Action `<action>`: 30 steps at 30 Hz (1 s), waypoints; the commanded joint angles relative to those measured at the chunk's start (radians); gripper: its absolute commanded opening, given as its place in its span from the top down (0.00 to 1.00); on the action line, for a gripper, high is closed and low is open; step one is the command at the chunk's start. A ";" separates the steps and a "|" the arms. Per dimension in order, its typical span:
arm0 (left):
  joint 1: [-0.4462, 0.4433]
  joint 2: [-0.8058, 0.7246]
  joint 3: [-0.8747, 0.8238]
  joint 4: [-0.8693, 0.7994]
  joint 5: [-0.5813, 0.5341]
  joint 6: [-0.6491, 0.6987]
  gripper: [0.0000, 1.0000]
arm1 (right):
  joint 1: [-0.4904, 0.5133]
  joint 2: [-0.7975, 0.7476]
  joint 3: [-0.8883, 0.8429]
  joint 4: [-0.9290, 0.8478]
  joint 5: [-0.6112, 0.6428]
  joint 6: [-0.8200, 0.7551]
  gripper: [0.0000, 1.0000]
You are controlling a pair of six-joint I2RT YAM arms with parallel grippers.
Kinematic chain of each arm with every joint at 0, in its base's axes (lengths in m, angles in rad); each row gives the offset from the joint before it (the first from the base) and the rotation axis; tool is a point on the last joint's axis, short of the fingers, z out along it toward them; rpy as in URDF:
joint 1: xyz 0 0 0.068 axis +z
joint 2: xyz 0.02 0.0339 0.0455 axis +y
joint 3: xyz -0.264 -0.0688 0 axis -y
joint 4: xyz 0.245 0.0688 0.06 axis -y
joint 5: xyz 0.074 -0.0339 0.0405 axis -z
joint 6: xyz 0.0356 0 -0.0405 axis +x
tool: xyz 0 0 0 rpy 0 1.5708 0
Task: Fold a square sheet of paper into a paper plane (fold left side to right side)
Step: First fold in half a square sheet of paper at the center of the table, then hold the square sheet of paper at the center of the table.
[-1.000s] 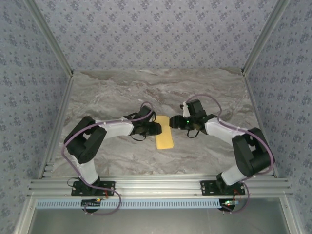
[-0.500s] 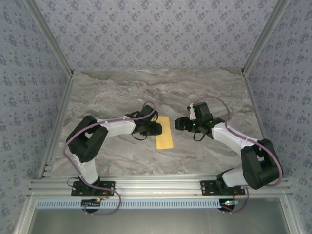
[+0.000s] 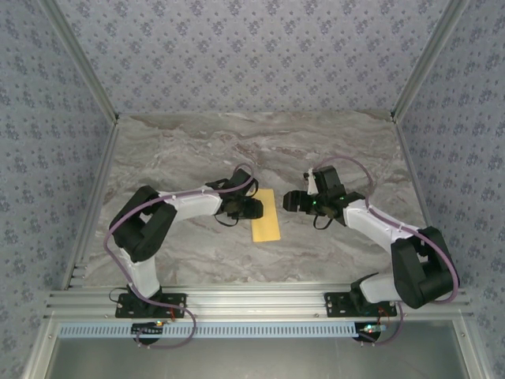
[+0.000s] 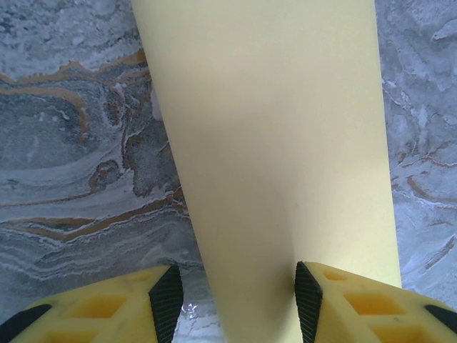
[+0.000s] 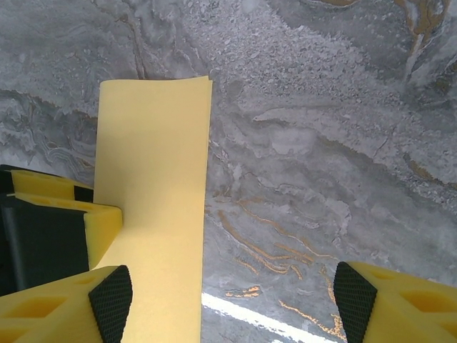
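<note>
Left-to-right fold looks laid: sheet [image 3: 267,226] lies doubled on the counter [image 3: 197,150], my left end effector [image 3: 251,208] half-open over its edge, right end effector [image 3: 293,200] wide open just beside; next, likely press the crease flat.

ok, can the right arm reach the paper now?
Probably yes: the right hand hangs open beside the paper, nothing between them; the left hand sits at the opposite edge.
</note>
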 commanded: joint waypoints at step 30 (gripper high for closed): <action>-0.008 0.082 0.018 -0.029 -0.026 0.055 0.51 | 0.038 0.078 0.011 0.031 -0.085 0.007 0.17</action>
